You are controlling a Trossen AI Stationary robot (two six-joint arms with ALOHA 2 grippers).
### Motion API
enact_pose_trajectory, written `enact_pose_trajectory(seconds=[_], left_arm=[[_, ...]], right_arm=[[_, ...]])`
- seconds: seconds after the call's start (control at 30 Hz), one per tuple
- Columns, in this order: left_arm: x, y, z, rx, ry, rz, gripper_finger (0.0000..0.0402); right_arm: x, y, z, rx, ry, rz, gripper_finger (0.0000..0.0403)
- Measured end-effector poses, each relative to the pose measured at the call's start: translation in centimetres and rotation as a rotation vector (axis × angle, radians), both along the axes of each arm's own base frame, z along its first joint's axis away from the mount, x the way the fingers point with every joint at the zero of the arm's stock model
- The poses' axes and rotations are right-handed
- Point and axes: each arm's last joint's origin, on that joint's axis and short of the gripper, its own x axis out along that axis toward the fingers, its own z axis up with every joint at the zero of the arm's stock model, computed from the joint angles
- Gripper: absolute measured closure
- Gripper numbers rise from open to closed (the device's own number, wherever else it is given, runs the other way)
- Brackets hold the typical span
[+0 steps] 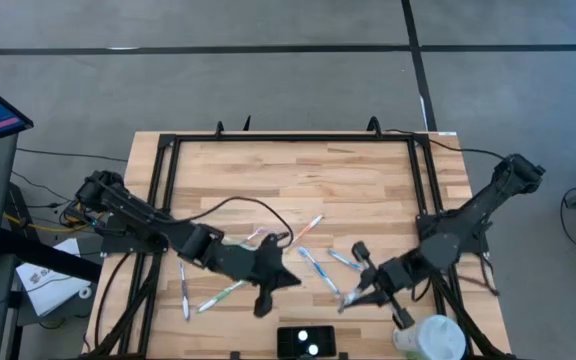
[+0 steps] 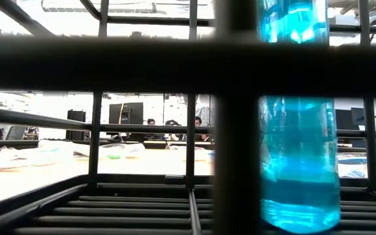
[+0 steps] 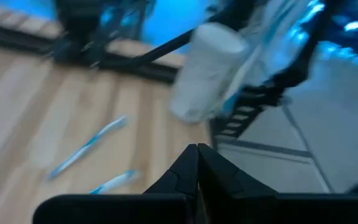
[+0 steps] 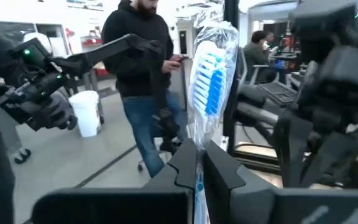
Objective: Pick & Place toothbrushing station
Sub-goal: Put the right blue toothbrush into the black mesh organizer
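Table top (image 1: 298, 180) is pale wood planks, smooth with visible grain, framed by matt black metal rails (image 1: 164, 190). Toothbrush (image 4: 211, 81) sits in clear crinkly glossy plastic wrap, blue-and-white bristles; white cup (image 1: 430, 338) looks like smooth matt plastic.

Light: even, bright overhead | Blur: left wrist view smeared | Low view: backlit bars, perhaps overexposed windows

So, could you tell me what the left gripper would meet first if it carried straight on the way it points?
Probably the white round container: it lies ahead of the shut left gripper in the wrist view, though depth is unclear.
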Motion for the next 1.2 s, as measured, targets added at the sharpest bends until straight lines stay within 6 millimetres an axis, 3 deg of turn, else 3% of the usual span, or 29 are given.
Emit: enact_pose_trajectory(seconds=[0.23,0.57,0.77,0.93,1.2], left_arm=[[-1.2,-2.4,0.2,-0.005,-0.025,-0.061,0.0401],[-3.3,-5.3,0.3,0.040,-0.072,0.065,0.0401],[-3.5,-5.5,0.4,0.025,-0.078,0.092,0.0401],[-3.5,-5.4,0.4,0.027,-0.077,0.095,0.0401],[-3.5,-5.3,0.3,0.031,-0.075,0.098,0.0401]], right_arm=[[1.6,2.5,-1.9,-0.037,-0.081,0.049,0.0401],[3.0,4.9,-4.1,-0.077,-0.034,0.141,0.0402],[3.8,5.9,-6.1,-0.120,0.001,0.182,0.0403],[4.5,6.7,-7.7,-0.128,-0.012,0.319,0.0403],[4.8,7.0,-8.2,-0.120,-0.029,0.349,0.0403]])
